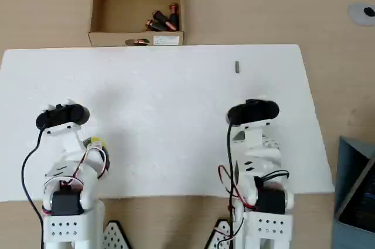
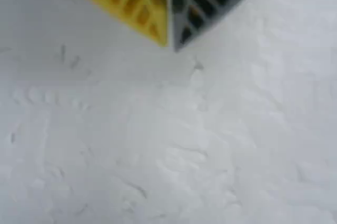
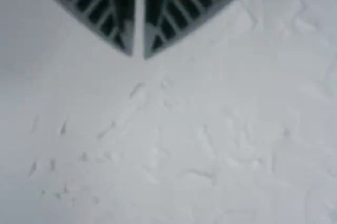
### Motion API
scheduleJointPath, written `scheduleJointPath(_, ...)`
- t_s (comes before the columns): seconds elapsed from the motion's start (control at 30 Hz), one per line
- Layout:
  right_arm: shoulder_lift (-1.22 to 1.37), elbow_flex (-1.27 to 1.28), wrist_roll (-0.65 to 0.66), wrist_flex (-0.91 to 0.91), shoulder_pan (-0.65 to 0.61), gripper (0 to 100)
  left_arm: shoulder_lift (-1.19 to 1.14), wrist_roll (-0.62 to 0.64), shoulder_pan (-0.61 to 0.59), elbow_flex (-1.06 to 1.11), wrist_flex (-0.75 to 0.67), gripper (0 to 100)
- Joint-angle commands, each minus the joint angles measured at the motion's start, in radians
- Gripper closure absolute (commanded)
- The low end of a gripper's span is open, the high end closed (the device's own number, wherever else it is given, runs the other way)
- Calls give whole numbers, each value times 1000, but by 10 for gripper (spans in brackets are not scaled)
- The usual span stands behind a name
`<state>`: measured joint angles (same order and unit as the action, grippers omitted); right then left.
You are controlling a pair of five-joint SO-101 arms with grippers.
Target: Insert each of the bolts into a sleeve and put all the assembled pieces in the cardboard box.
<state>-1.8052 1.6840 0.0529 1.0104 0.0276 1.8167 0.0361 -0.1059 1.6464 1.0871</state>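
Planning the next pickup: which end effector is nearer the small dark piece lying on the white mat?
Right. The right end effector is just robot-side of the dark piece; the left end effector is far off across the white mat, toward its other edge.

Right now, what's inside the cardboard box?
A few dark pieces with copper-coloured ends lie bunched in the right front corner of the cardboard box. The front wall hides the floor behind it, so I cannot tell if more lie there.
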Motion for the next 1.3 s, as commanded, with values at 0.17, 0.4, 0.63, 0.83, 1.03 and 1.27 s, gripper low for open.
scheduleJointPath(0.17, -113, 4, -8, -18, -97, 990, 8, -2, -6, -5, -18, 996)
scheduleJointPath(0.4, -105, 5, -9, -17, -96, 990, 8, -2, -6, -5, -18, 996)
scheduleJointPath(0.63, -105, 5, -3, -17, -96, 990, 8, -2, -6, -5, -18, 996)
scheduleJointPath(0.83, -105, 5, -3, -17, -96, 990, 8, -2, -6, -5, -18, 996)
scheduleJointPath(1.03, -105, 5, -3, -17, -96, 990, 8, -2, -6, -5, -18, 996)
scheduleJointPath(1.27, -105, 5, -3, -17, -96, 990, 8, -2, -6, -5, -18, 996)
